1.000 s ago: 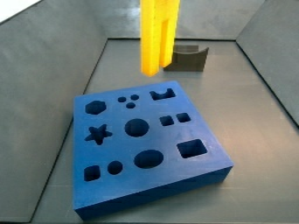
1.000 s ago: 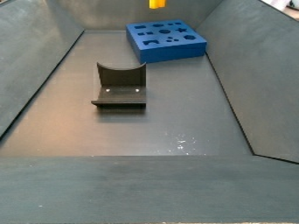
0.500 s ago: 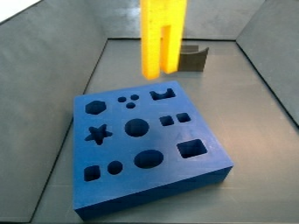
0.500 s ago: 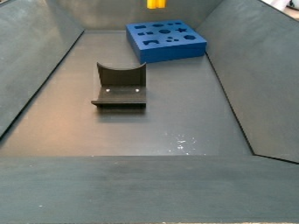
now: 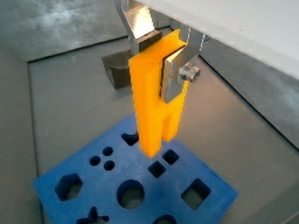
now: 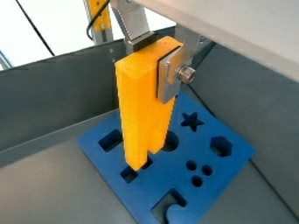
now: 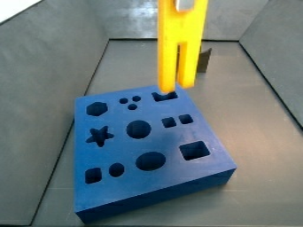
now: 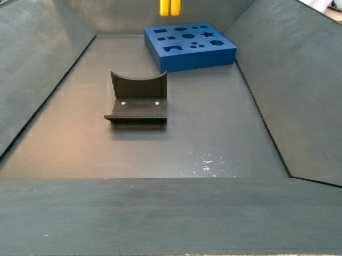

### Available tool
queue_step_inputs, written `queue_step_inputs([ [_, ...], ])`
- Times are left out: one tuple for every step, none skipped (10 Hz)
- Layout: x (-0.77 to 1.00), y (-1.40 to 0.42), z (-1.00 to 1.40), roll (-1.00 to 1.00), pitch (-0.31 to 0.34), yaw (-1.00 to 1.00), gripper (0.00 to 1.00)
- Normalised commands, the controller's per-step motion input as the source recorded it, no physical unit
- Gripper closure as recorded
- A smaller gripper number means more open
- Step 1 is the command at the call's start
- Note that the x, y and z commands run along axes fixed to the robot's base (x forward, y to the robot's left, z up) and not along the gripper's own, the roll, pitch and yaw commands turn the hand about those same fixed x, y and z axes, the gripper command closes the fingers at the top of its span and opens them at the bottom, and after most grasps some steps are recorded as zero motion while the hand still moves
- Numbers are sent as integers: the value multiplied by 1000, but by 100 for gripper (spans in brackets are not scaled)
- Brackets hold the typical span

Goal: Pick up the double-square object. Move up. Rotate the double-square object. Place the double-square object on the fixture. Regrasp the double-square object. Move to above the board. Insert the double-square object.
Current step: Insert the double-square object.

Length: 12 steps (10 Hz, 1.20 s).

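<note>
The double-square object (image 5: 156, 101) is held upright, clamped at its upper end between the fingers (image 5: 177, 70) of the gripper (image 6: 149, 54), which is positioned above the board (image 6: 222, 179). The two prongs point downward, as seen in a side view (image 7: 179, 62), with their tips hanging just above the board's rear edge; no contact with the board (image 7: 142, 146) can be confirmed. The fixture (image 8: 136, 99) stands empty on the floor, well apart from the board. Pick-up, rotation, placing on the fixture and regrasping are therefore judged complete, and the move to above the board is judged nearly finished. Insertion into the matching cut-out is left to be done.

Compared with the frame half a second ago, the object has been turned and shifted only slightly sideways, and the slot between the prongs is now clearly presented.
</note>
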Motion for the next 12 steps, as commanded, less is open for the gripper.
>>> queue_step_inputs([
  [109,-51,-326,23,36,-54,100],
  [43,-3,-320,0,30,0,100],
  [49,-9,-349,0,33,0,100],
  [23,-37,-391,26,36,-11,100],
  [40,-69,-420,10,20,-14,100],
  [123,-74,-383,0,7,-40,100],
  [280,-29,-237,0,0,-91,100],
  [414,0,-111,0,33,-126,100],
  [383,9,-57,-13,34,-154,100],
  [0,0,0,0,0,43,100],
  [0,0,-49,0,0,0,100],
  [0,0,-71,0,0,0,100],
])
